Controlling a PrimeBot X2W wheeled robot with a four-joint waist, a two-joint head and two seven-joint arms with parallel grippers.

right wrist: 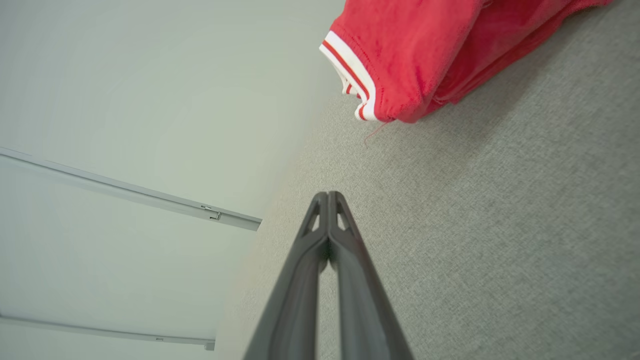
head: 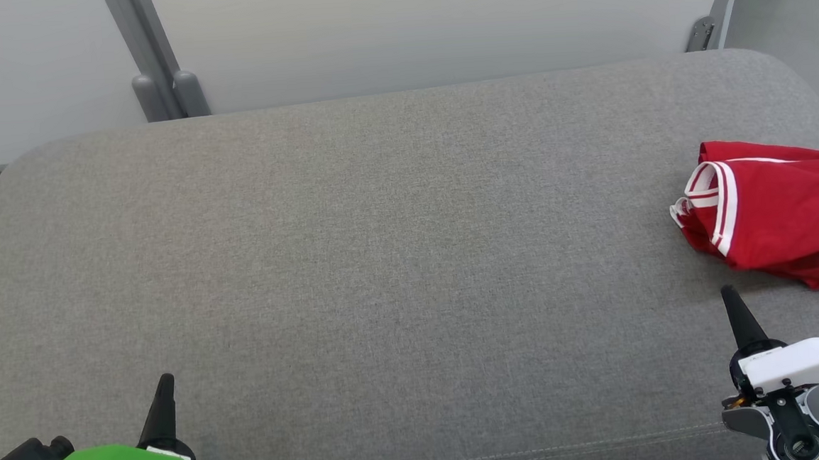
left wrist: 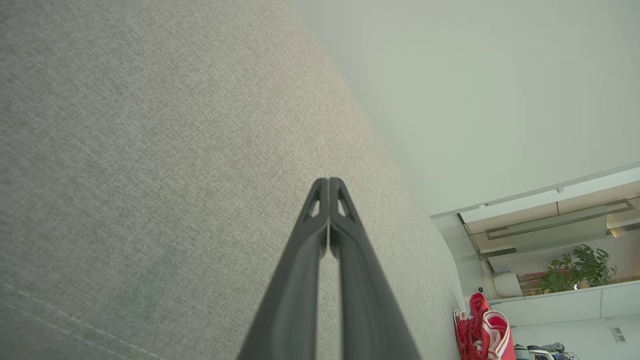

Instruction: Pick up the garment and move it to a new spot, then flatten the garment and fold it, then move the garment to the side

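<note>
On grey cushion [head: 383,260], far right edge: noted red garment [head: 778,207] bunched, just ahead of right gripper [head: 727,292]. Left gripper [head: 167,380] low left, well apart. Jaws of both pressed together, holding nothing.

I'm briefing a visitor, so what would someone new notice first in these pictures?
The red garment with white-striped trim, bunched at the right edge of the grey cushion. Next, the left tool and right tool, both shut and empty, at the near edge.
</note>
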